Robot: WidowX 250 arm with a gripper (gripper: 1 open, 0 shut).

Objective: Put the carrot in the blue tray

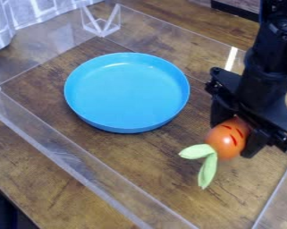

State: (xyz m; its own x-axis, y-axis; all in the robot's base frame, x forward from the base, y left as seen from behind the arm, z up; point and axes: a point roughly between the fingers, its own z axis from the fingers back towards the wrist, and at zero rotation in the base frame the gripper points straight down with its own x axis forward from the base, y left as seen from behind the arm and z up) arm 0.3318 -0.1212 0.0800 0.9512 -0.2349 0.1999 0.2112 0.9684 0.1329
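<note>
The blue tray (126, 91) is a round shallow dish lying on the wooden table, left of centre. To its right, my gripper (232, 136) hangs from the black arm and is shut on the carrot (227, 141). The small orange carrot sits between the black fingers, lifted off the table. Its light-green leaves (203, 163) droop down and to the left. The carrot is just right of the tray's rim, not over it.
A clear acrylic wall (80, 165) runs along the front left edge of the table. More clear plastic pieces (100, 18) stand at the back left. Bare wooden tabletop (122, 170) lies around the tray.
</note>
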